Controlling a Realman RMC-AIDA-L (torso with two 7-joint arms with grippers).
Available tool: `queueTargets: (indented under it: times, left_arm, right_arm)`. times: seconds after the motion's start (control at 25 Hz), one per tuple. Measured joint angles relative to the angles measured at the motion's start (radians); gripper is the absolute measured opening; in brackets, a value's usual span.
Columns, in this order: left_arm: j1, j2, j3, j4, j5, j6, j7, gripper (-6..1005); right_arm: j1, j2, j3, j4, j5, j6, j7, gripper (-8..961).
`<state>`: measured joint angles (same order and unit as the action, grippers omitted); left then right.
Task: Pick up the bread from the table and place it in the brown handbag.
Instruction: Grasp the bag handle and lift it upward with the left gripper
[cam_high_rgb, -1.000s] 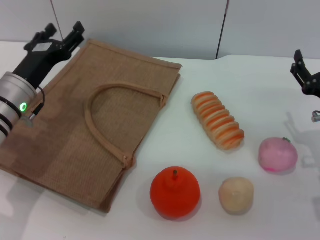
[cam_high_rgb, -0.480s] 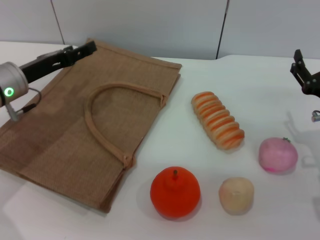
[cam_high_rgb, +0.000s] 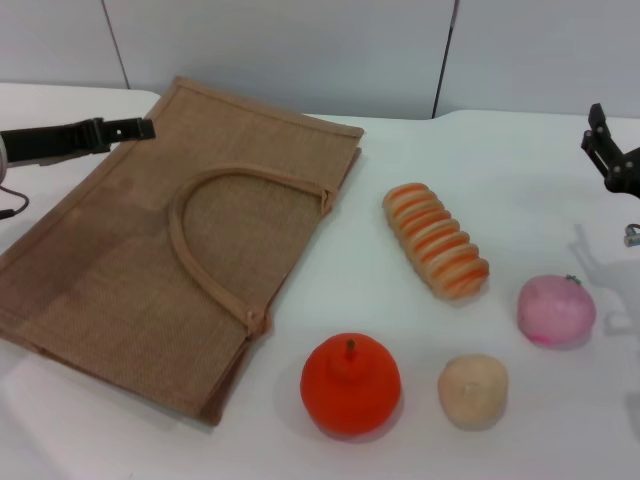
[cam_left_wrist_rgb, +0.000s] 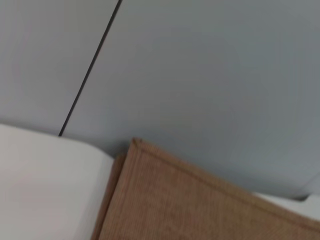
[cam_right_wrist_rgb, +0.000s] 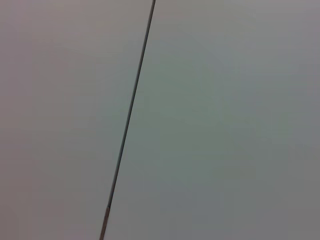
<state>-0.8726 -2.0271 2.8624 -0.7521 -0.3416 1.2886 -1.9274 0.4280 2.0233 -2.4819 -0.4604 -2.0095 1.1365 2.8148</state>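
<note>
My left gripper (cam_high_rgb: 135, 128) reaches in level from the left edge of the head view, its dark fingers lying over the far left corner of the brown handbag (cam_high_rgb: 130, 270). Seen side-on like this, I cannot tell how far my jaws are parted, and nothing shows in them. The left wrist view takes in that corner of the bag (cam_left_wrist_rgb: 200, 200) and some white table top against the grey wall (cam_left_wrist_rgb: 200, 75).

Out from those jaws, the handbag lies flat on the table (cam_high_rgb: 520, 180), one looped handle (cam_high_rgb: 215, 225) curving across its face. Just off the bag's right edge, toward my right side, rests the bread (cam_high_rgb: 435, 241), its striped length lying untouched on the white top.

My right gripper (cam_high_rgb: 608, 152) hangs at the far right, raised above the table, well apart from the bread; its jaws hold nothing, though I cannot tell their opening. Nearer my body lie a pink fruit (cam_high_rgb: 556, 310), a beige bun (cam_high_rgb: 472, 390) and an orange-red fruit (cam_high_rgb: 350, 385).
</note>
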Motion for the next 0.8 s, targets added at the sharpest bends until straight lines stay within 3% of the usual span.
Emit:
queueTargets:
  times: [0.36,0.8]
  left_arm:
    - [-0.069,0.009,0.002,-0.014,0.195,0.028,-0.043,860]
    - [-0.080,0.010,0.002,0.034,0.251,0.006,-0.029,860]
  right_arm:
    - [0.000,0.000,0.000,0.000,0.000,0.000,0.000,875]
    - [0.004,0.000,0.000,0.000,0.012,0.000,0.000,873]
